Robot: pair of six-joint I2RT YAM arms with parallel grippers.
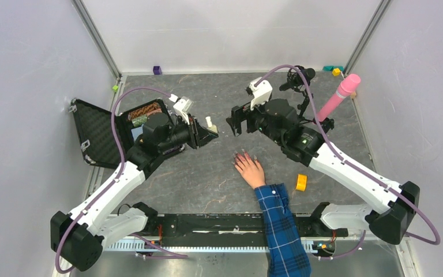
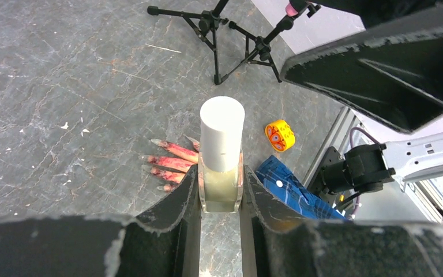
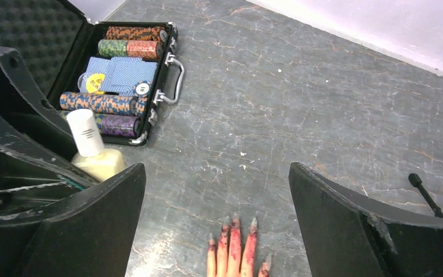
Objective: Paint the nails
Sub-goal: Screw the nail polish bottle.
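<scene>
A pale hand (image 1: 250, 169) in a blue plaid sleeve (image 1: 280, 219) lies flat on the grey table, fingers pointing away from the arm bases. Its nails (image 1: 243, 154) are long and pointed, and red smears run along the fingers (image 2: 170, 161). The nails (image 3: 252, 224) also show low between my right fingers. My left gripper (image 1: 207, 131) (image 2: 220, 179) is shut on a small bottle (image 2: 222, 133) of pale liquid with a white cap, held above the table left of the hand. My right gripper (image 1: 237, 122) (image 3: 216, 167) hangs open and holds nothing, above and beyond the fingertips, facing the bottle (image 3: 89, 141).
An open black case (image 1: 101, 133) (image 3: 124, 63) of poker chips lies at the left. A yellow tape roll (image 1: 301, 182) (image 2: 280, 134) sits right of the sleeve. A pink cylinder on a small tripod (image 1: 339, 95) stands at the back right. Small cubes (image 1: 157, 70) lie by the far wall.
</scene>
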